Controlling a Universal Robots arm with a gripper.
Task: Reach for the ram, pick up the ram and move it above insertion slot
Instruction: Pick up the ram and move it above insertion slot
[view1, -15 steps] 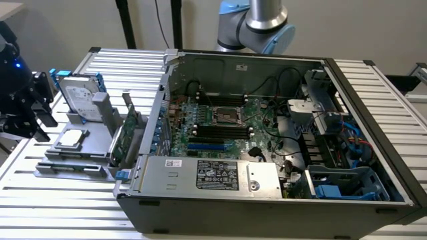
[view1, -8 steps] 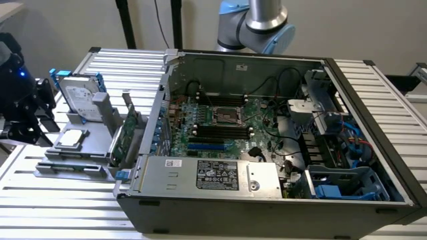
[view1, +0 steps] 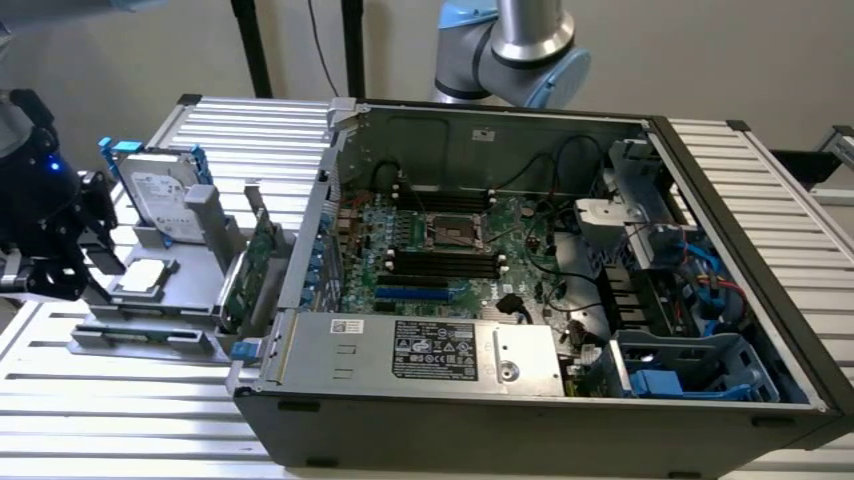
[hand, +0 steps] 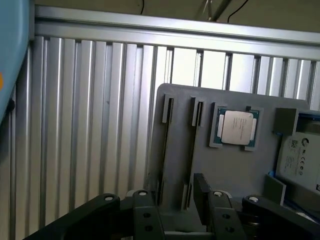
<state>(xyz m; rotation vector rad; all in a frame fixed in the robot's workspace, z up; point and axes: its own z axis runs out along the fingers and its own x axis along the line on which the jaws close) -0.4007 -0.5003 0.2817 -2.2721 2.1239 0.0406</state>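
- One ram (hand: 191, 150) seems to be standing on edge in a slot of the gray holder (hand: 235, 170), near the CPU (hand: 237, 127).
- Hand (hand: 172, 197) is hovering close over it, fingers (hand: 201, 189) apart and empty.
- Squaring both fingers across the thin board is what matters here; a skewed pinch is likely to tilt it.

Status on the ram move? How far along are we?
Done: nothing yet. The ram stands on edge in the gray holder beside the case. In hand: the gripper is at that holder, open and empty. Left: the grasp, the lift and the carry above the motherboard's black slots.
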